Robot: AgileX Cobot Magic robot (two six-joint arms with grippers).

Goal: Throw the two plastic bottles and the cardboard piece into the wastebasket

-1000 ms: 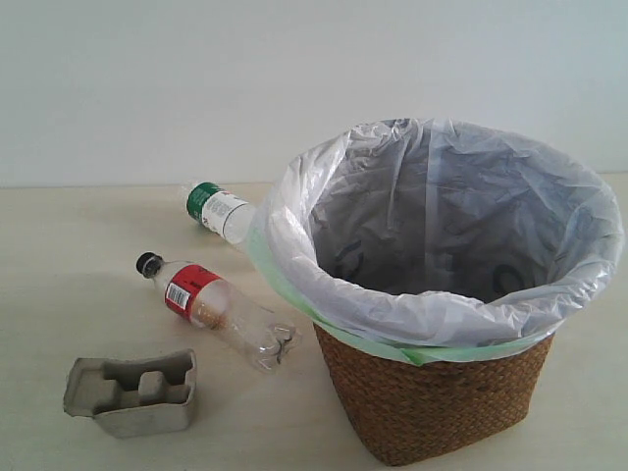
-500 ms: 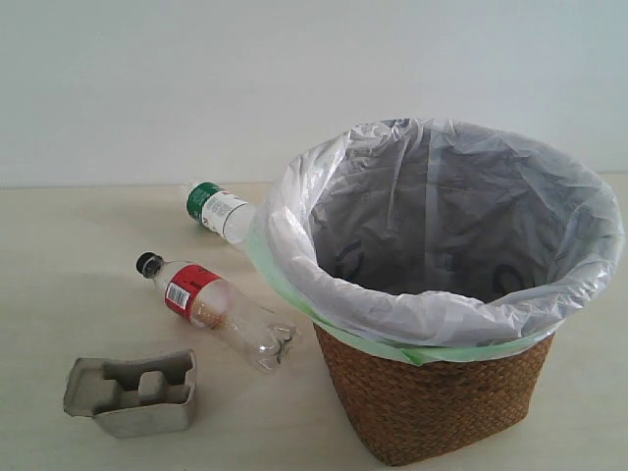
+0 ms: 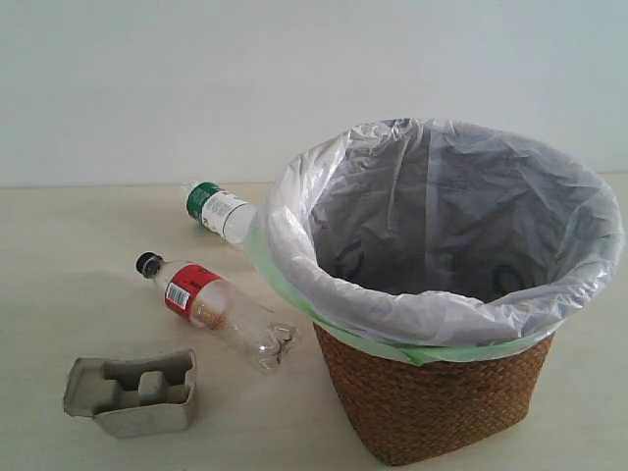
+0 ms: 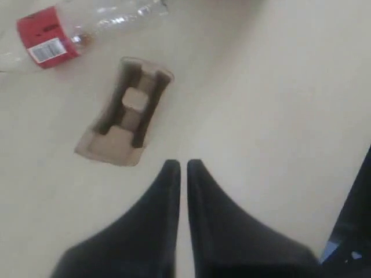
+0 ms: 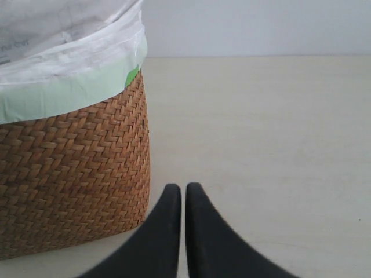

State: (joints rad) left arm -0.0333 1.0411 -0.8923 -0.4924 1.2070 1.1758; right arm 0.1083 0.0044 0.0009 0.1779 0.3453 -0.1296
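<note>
Nothing has shifted since the earlier pictures: basket, bottles and cardboard lie exactly where they were on the table (image 3: 59,235).

Count: one basket, two bottles, one cardboard piece, two grippers.

Directions below treat the exterior view as a clock face centred on the basket.

The basket (image 3: 432,412) stands upright at the right. Its bag (image 3: 392,304) is folded out over the rim, and nothing shows inside it.

The green bottle (image 3: 221,211) lies on its side at 10 o'clock. Its base points away from the basket, and its cap is hidden behind the bag's edge.

The red bottle (image 3: 211,304) lies on its side at 9 o'clock. Its black cap points towards 10 and its base is near the wicker wall.

The cardboard (image 3: 132,392) sits at 8 o'clock, hollows up, well apart from the basket and just beyond the red bottle.

The left gripper (image 4: 180,168) is clenched on nothing, its fingers pressed together. It hangs over bare table near the cardboard without touching it.

The right gripper (image 5: 183,191) is likewise closed and empty, low beside the basket's woven wall.
</note>
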